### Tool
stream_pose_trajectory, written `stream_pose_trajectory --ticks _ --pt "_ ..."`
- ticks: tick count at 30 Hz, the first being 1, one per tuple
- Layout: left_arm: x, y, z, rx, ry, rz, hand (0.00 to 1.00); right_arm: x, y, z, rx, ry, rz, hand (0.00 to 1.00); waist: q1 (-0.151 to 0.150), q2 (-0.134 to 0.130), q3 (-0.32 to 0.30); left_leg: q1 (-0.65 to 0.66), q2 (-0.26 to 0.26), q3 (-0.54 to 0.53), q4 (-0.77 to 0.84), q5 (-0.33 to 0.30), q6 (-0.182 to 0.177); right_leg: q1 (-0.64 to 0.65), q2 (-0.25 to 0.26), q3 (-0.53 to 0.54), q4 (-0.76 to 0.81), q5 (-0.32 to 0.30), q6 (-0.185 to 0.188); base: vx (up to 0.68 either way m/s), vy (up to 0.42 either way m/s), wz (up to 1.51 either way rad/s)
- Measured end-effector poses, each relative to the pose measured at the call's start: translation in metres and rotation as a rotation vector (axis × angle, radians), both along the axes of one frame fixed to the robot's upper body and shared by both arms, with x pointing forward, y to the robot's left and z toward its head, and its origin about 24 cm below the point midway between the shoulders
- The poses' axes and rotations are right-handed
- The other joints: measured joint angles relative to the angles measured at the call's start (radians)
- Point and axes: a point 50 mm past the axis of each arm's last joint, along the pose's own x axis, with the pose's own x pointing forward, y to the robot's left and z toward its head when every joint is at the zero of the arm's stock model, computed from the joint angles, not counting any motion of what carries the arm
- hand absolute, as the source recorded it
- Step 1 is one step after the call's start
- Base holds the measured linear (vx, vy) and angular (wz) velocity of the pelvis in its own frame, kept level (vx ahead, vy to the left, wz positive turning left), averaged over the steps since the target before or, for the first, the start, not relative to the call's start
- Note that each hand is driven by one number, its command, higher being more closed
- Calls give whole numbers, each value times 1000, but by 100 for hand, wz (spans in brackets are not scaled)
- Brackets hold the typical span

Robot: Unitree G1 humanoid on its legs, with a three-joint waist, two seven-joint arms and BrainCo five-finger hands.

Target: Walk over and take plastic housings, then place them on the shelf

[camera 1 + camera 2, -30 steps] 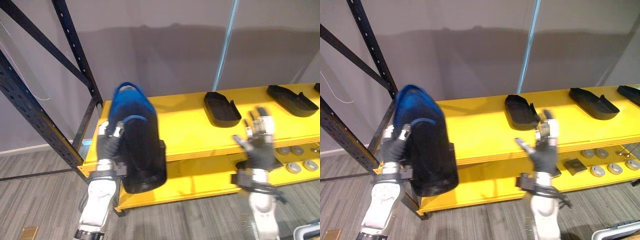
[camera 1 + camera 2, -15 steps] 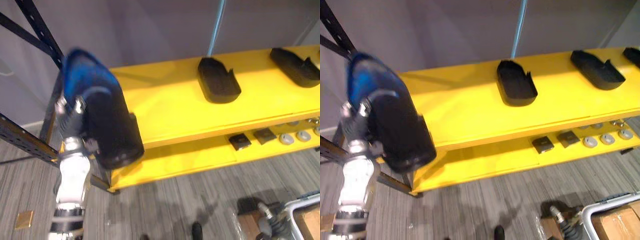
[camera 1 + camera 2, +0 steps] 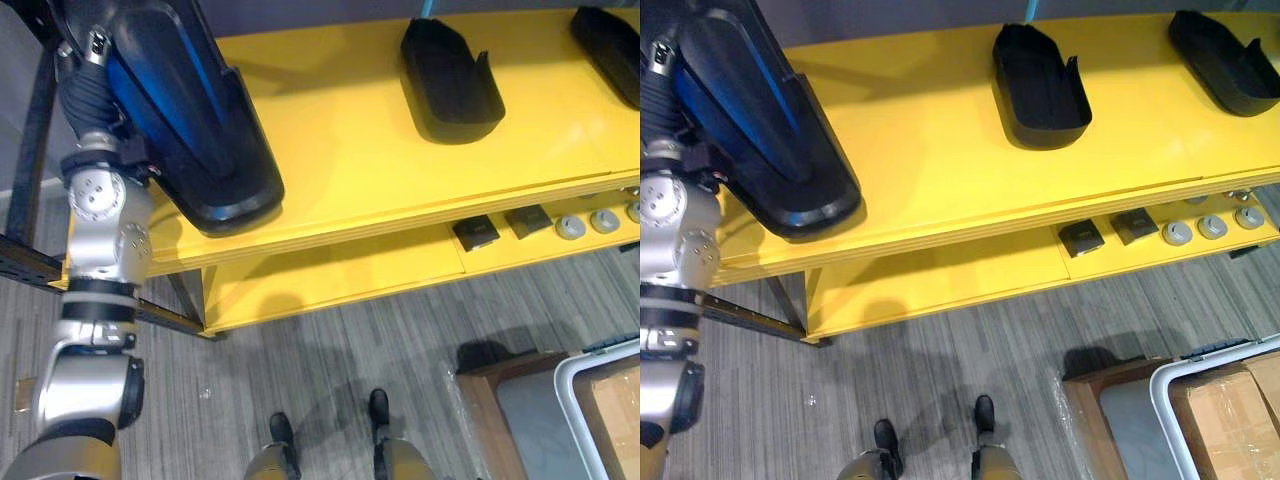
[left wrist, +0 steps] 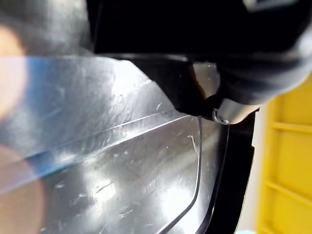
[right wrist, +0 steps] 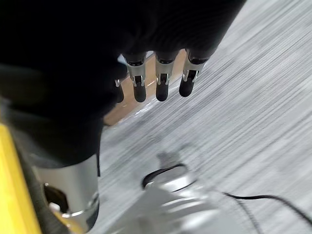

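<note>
Glossy black-and-blue plastic housing (image 3: 190,130) hangs over yellow shelf's (image 3: 340,150) left front corner, bare board alongside; right hand's (image 5: 146,29) fingers (image 5: 161,83) hang straight and empty, left hand (image 3: 88,75) grips the housing.

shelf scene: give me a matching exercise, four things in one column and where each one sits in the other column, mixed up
Things:
1. blue-black housing
2. open black housing
3. silver discs
4. cardboard box

Places:
A. on the lower shelf
B. inside a white-rimmed bin on the floor
C. held by the left hand at the left end of the top shelf
D. lying free on the top shelf

Pairs: 1-C, 2-D, 3-A, 4-B
</note>
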Motion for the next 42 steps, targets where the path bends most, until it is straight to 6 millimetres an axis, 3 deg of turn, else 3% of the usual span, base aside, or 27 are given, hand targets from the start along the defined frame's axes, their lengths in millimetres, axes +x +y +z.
stream_pose_trajectory --ticks 4,10,11,13,19,25,36,42 --pt "1 10 22 -43 -3 -3 100 -8 6 -6 44 33 -14 0 9 -20 25 -30 14 6 17 1 -1 -25 8 2 4 1 -1 65 10 -3" --pt "-7 23 46 -20 -7 -3 100 -9 7 -6 77 24 -37 0 9 -24 39 -57 25 13 29 1 -2 -51 14 4 4 1 -2 45 14 -6" --pt "-8 24 48 -13 -6 -4 0 -8 7 -6 78 23 -36 0 11 -27 40 -58 26 21 28 1 -3 -55 15 12 2 1 -2 33 21 -14" --pt "-12 30 50 26 0 20 0 -8 7 -6 83 19 -31 0 11 -29 41 -64 27 25 28 0 -4 -65 16 19 -1 2 -2 29 21 -11" --pt "2 40 23 100 189 70 0 -8 12 -7 102 19 -26 0 9 -49 54 -74 52 45 51 -1 -5 -67 34 27 -18 10 -12 32 7 -11" --pt "2 41 22 125 203 85 0 -7 13 -7 109 13 -18 0 -1 -51 55 -57 58 61 56 -1 -5 -61 40 47 -17 13 -14 33 10 -9" --pt "14 28 7 155 251 57 0 -7 13 -7 114 18 -17 0 -7 -50 55 -18 57 70 53 -1 -5 -29 40 51 -14 14 -14 -3 4 -1" --pt "16 19 8 312 286 150 0 -7 13 -7 120 18 -11 0 -10 -50 53 36 47 76 35 -1 -6 10 39 50 -10 12 -13 -7 10 0"
